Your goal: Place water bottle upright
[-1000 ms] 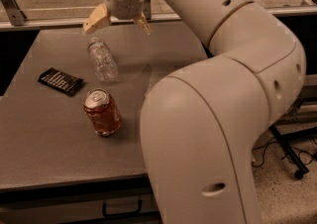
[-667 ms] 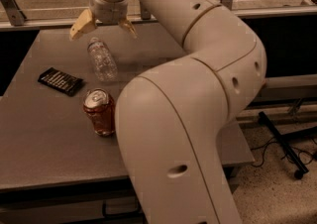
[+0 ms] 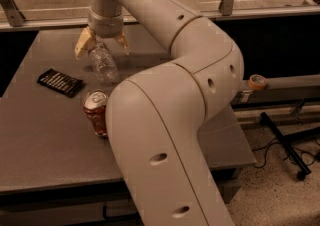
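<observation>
Since 1 s ago the gripper [image 3: 102, 49] has swung camera-left and dropped; it was high and off to the side of the water bottle [image 3: 104, 66], now it sits low over the bottle's far end. The big elbow of the arm [image 3: 200, 55] has swung across with it and fills less of the foreground. Bottle, can and packet have not shifted. Gripper state: the 2 tan fingers [image 3: 83, 45] are spread wide, 1 on each side of the bottle's far end, gripping nothing; I can't tell whether either pad touches the plastic. The bottle lies on its side on the table [image 3: 45, 145], directly under the gripper and running out from it toward the camera. Its long axis slants from between the fingers down and slightly camera-right, so the fingers straddle it across its width. Its cap end is hidden under the wrist. Only 1 arm on this rig, so no choice of reach. My read: the next move hinges on closing across that far end and then tipping the near end down, so the long axis swings from flat to vertical. Bottle is clear, thin, ribbed and crinkly plastic, a round body likely to roll or buckle under a hard squeeze. Red soda can [image 3: 96, 112] stands upright just beyond the bottle's near end, on the camera side of the gripper. It is smooth metal and could be clipped. Flat dark packet [image 3: 61, 81] lies camera-left of the gripper, apart from both. Tabletop is matte grey and smooth.
</observation>
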Controlling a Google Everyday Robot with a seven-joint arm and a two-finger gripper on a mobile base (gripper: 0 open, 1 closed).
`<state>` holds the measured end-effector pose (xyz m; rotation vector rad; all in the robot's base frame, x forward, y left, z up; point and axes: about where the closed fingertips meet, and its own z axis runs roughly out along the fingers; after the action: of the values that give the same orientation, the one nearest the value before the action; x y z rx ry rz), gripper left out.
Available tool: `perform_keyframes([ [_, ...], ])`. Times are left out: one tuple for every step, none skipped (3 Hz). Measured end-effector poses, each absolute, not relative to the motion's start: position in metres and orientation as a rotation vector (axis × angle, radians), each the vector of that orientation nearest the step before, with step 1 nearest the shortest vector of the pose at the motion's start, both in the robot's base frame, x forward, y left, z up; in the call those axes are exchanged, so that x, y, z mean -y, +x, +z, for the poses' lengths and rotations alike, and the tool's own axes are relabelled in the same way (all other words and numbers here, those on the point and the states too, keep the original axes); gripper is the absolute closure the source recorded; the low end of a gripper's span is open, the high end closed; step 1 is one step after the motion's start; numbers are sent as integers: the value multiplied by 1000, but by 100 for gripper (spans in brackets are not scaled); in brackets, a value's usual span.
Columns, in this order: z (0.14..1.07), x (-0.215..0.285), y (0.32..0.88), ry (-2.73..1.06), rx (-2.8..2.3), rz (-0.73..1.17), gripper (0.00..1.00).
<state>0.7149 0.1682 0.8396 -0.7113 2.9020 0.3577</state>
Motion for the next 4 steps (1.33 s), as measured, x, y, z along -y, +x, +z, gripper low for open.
perform_keyframes([
  [831,-170,714,-748,-2908,347,42],
  [836,-170,714,-748,-2908,347,64],
  [838,-171,714,-749,-2908,347,87],
  [874,-168,717,-852,-2765,382,100],
])
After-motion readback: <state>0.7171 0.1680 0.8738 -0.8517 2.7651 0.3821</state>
